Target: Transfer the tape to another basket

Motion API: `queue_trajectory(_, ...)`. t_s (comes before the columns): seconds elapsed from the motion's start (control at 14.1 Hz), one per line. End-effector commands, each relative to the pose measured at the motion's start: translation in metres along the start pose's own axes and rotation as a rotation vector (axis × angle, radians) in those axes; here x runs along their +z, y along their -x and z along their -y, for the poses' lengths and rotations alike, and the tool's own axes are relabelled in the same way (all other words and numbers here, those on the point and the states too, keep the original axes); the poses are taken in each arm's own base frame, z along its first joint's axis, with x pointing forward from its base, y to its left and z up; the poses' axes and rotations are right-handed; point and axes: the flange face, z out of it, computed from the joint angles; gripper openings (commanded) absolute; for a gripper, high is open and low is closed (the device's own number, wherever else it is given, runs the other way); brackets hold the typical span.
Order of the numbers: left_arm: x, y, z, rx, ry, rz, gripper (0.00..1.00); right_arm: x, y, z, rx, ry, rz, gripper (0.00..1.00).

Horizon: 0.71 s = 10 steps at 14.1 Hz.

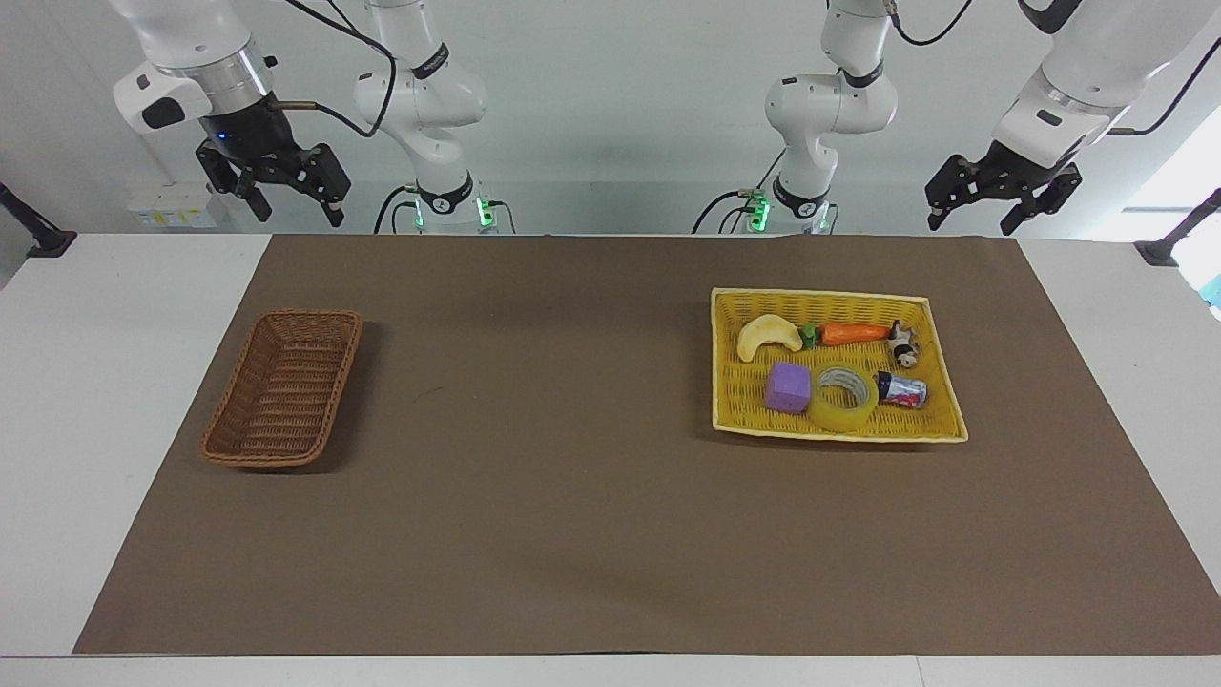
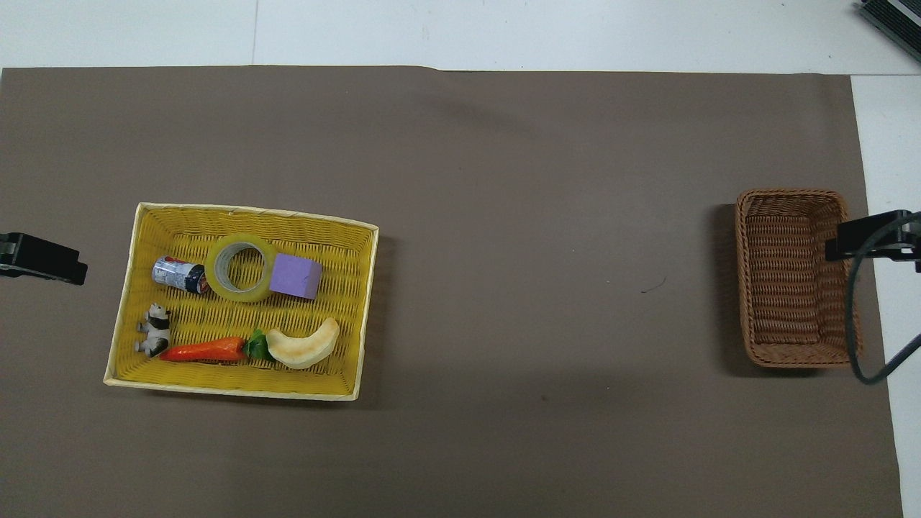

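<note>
The tape point(image 1: 844, 398) point(image 2: 241, 269), a yellowish translucent roll, lies flat in the yellow woven tray point(image 1: 820, 294) point(image 2: 252, 211), touching the purple cube point(image 1: 788, 386) point(image 2: 295, 276). The brown wicker basket point(image 1: 305, 313) point(image 2: 791, 193) stands empty toward the right arm's end of the table. My left gripper point(image 1: 973, 225) point(image 2: 43, 259) hangs open, high over the mat beside the yellow tray's outer short side. My right gripper point(image 1: 299, 214) point(image 2: 870, 237) is open too, raised over the brown basket's outer side. Neither holds anything.
The yellow tray also holds a small can point(image 1: 902, 389), a toy cow point(image 1: 903, 345), a carrot point(image 1: 852, 333) and a banana piece point(image 1: 768, 336). A brown mat point(image 1: 572, 477) covers the table between the two baskets.
</note>
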Motion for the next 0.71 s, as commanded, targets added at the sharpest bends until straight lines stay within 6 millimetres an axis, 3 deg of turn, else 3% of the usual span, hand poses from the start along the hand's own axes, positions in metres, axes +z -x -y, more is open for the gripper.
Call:
queue_trajectory(0.0,-0.0019,-0.0003,0.0002,-0.005,0.007,0.005,1.00,0.0000,0.0048,-0.0044,-0.028,-0.001,0.006,1.00)
queue_trajectory(0.64,0.0000,0.0008,0.0034,-0.013,0.008,0.009,1.00,-0.0001,0.0038,-0.0043,-0.028,-0.002,-0.002,1.00)
